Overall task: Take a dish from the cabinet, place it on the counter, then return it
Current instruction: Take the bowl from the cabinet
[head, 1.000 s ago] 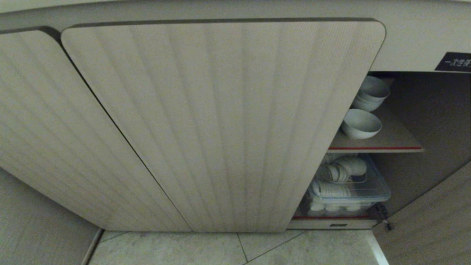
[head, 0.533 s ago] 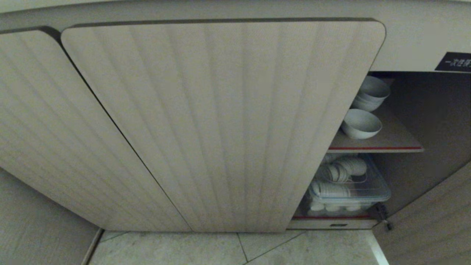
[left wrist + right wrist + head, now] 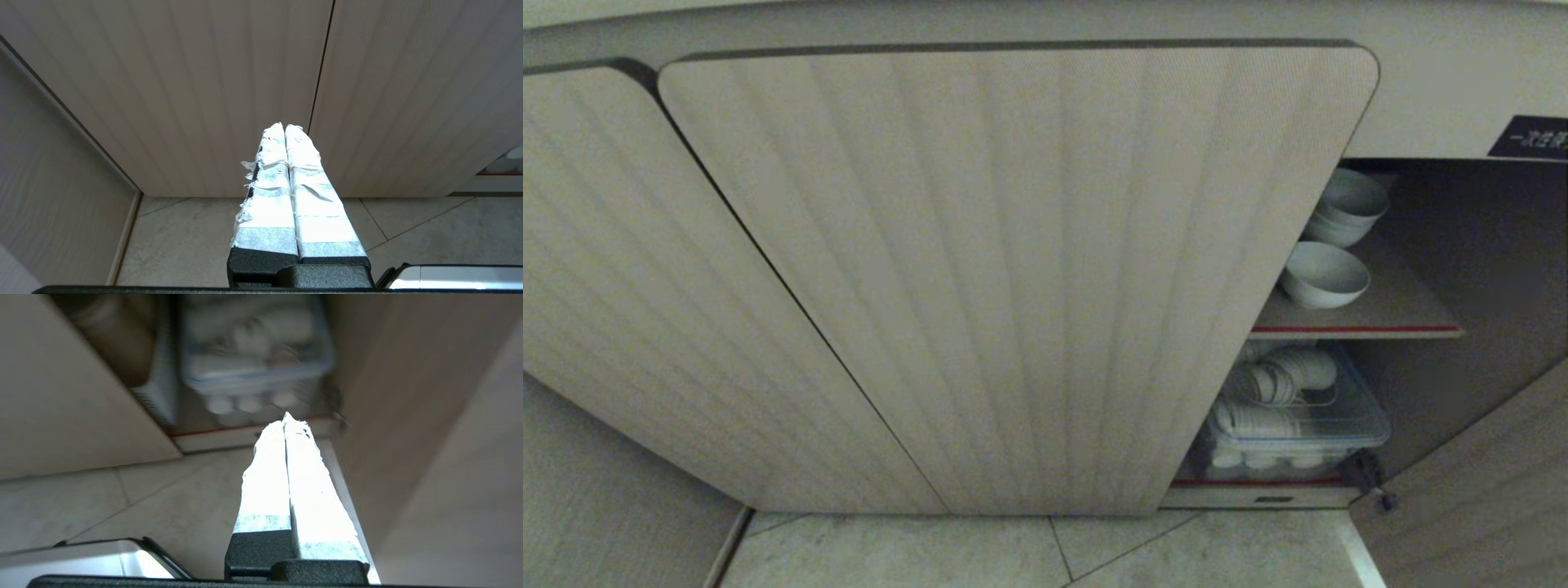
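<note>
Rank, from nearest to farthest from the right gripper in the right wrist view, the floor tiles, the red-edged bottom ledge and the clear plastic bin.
Measured from the right gripper:
1. Floor tiles, under the fingers.
2. Red-edged bottom ledge, at the cabinet opening beyond the fingertips.
3. Clear plastic bin, deeper inside.

I've got just one piece of writing in sight: a small black label point(image 3: 1538, 137) with white characters, sitting on the pale panel of the cabinet point(image 3: 1013, 278) right above the open compartment, at the far right edge of my head view. The frame cuts it off, so I catch only the opening few Chinese characters, and they're too small and soft for me to read with confidence. Nothing else around me carries any text, brand or number.
</note>
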{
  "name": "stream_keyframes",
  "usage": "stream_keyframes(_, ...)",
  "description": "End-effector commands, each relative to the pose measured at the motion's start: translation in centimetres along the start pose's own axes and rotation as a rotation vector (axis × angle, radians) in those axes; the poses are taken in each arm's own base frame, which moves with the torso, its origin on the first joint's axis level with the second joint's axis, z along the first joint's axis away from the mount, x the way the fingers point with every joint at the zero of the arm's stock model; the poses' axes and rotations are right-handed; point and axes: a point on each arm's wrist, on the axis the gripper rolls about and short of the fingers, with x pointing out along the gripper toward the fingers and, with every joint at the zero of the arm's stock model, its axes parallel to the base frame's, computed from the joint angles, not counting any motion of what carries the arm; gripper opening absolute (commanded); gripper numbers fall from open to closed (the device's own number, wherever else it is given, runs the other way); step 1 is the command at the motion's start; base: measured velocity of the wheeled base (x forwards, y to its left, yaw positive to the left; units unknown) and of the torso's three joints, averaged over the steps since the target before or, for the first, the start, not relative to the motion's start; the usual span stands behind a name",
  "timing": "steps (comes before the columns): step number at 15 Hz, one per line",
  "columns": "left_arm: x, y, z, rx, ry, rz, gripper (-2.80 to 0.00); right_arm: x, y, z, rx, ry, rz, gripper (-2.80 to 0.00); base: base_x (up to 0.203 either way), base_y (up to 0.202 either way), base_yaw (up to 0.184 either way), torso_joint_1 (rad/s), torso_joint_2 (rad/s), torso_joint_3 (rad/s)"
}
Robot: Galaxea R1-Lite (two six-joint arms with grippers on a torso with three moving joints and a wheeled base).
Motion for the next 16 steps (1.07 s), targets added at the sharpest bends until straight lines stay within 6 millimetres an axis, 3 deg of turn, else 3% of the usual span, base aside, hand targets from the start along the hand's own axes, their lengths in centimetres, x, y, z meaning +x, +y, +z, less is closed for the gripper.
stream_keyframes(1,0.0,0.0,0.0,-0.001,-0.001,0.000,-2.80,1.2,0.0,0.5,0.026,0.097,-0.052,-2.80,0.000,0.000,0.000,0.000,0.00,0.000)
stream_keyframes(8,0.0,0.0,0.0,-0.001,-0.001,0.000,-2.80,3.5,0.0,3.4,0.020,0.136,0.027,-2.80,0.000,0.000,0.000,0.000,0.00,0.000)
stream_keyframes(16,0.0,0.0,0.0,-0.001,-0.001,0.000,-2.80,8.7,-0.1,7.2,-0.064,0.165,0.128,-2.80,0.000,0.000,0.000,0.000,0.00,0.000)
